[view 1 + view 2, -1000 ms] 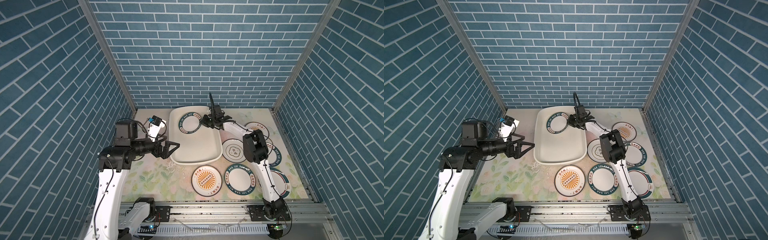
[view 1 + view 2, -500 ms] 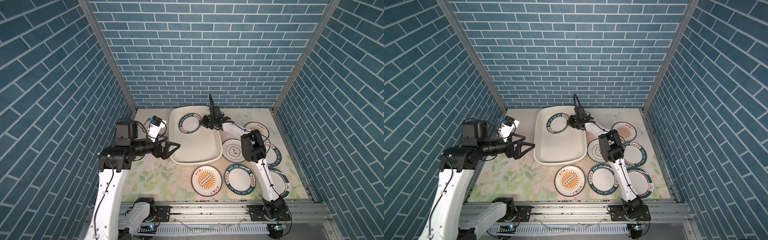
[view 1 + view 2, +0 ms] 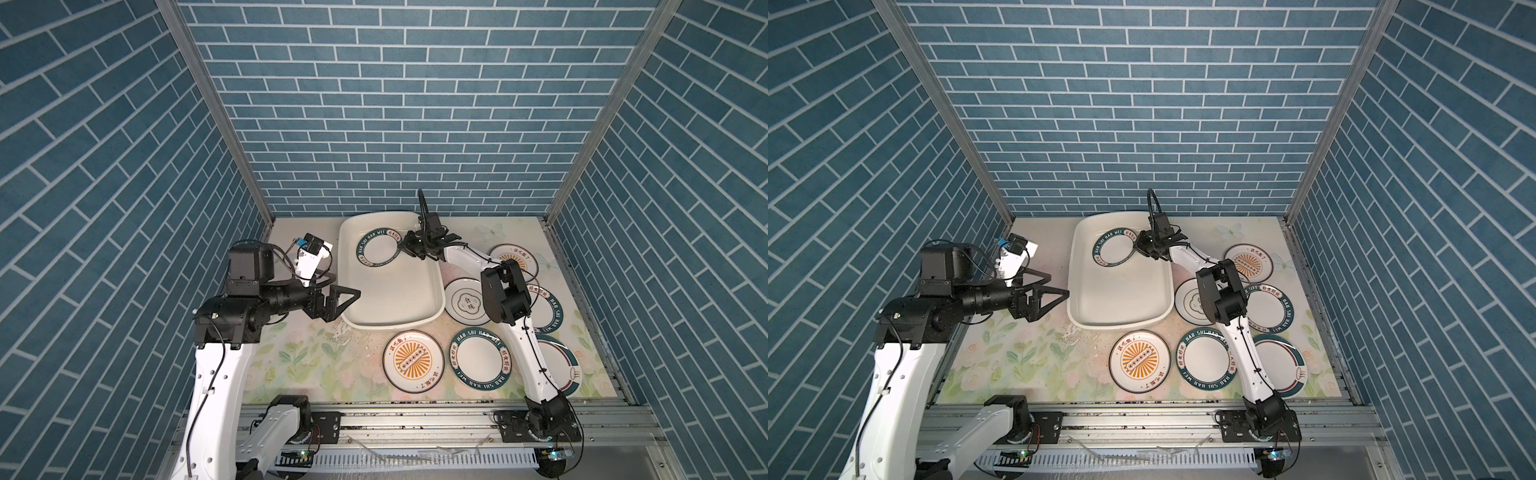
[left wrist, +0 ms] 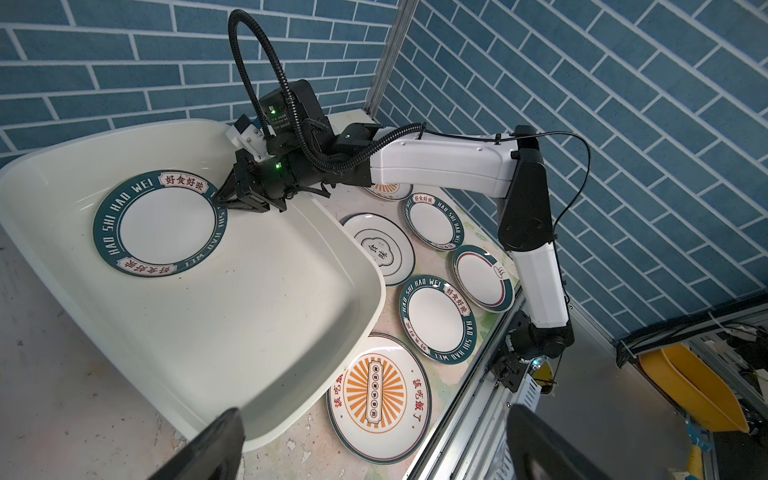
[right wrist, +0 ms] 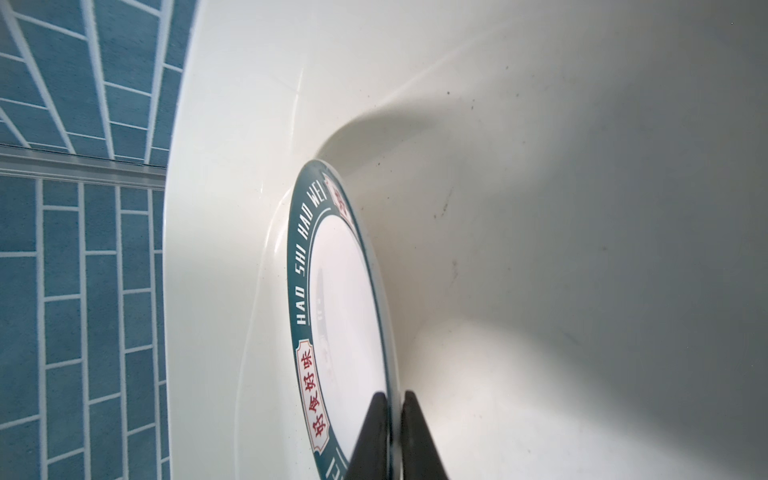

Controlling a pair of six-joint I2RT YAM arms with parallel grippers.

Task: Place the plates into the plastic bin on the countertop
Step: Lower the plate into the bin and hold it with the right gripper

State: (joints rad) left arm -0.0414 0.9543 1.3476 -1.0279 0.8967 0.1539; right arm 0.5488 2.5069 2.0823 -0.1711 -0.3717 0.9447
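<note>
Right tool point(image 5: 393, 399) is clamped on the rim of a round white plate with a dark teal lettered rim point(image 3: 378, 252), with only the rim between the jaws. The plate is inside the large cream-white plastic bin point(image 3: 390, 305), in its far part, with the plate's far rim close to the bin's far wall. Can't tell if it's flat or tipped. The bin floor toward the near side is bare.

The bin sits against the far edge of the pale floral-printed counter point(image 3: 307, 357), roughly mid-width.

Left tool point(image 3: 345, 286) hangs with jaws wide apart, holding nothing. It's just beside the bin's left rim, over the counter's bare left strip.

The right side is crowded:
- The white cloud-emblem plate point(image 3: 463, 301) is just beside the bin's right rim.
- The orange sunburst plate point(image 3: 413, 361) and a second lettered plate point(image 3: 478, 359) sit side by side between the bin and the near edge.
- A third lettered plate point(image 3: 1264, 307), a teal-and-red banded plate point(image 3: 1279, 365) and a second sunburst plate point(image 3: 1248, 264) run along the right edge.
- The right arm reaches over this cluster.
</note>
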